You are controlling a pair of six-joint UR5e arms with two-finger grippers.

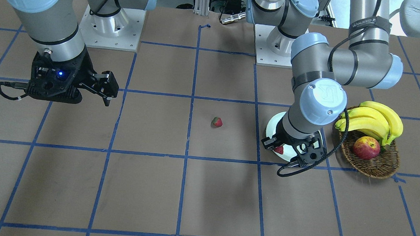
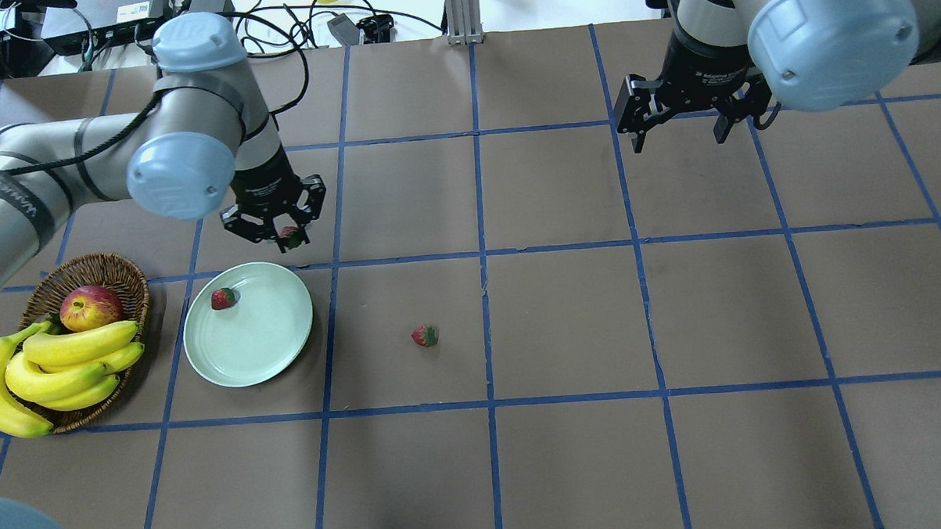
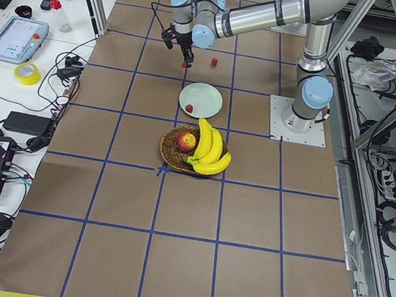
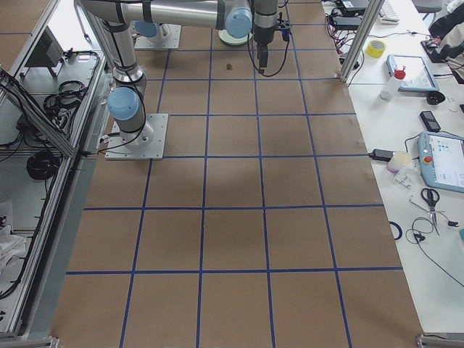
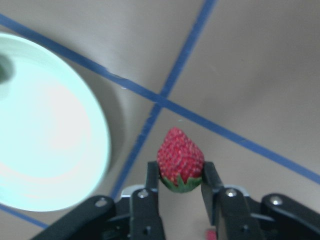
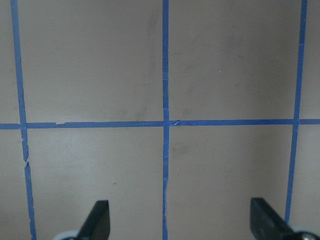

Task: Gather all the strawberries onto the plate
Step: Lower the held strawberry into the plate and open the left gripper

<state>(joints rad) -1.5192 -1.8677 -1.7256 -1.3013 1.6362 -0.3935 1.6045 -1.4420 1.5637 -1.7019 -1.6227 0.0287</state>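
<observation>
Toward the left edge of the desk (image 2: 571, 464), the left pincer (image 2: 275, 234) points downward, clamped on a strawberry (image 5: 180, 159) just past the far rim of the plate (image 2: 262, 350). A second strawberry (image 2: 222, 298) lies on the plate, a third strawberry (image 2: 424, 335) mid-desk. Toward the far edge, the right pincer (image 2: 680, 136) hangs wide open, empty.

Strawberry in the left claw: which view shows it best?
Left wrist-mounted: the strawberry sits close up, pinched in the left claw. Overhead and exterior left show only a red speck; front-facing partly hides it; exterior right shows nothing clear.

Silver-grey arms (image 2: 68, 165) wear pale-blue joint caps (image 2: 182, 174) (cables (image 1: 346, 125) black); left gripper (image 2: 288, 241), right gripper (image 2: 680, 140) black.
</observation>
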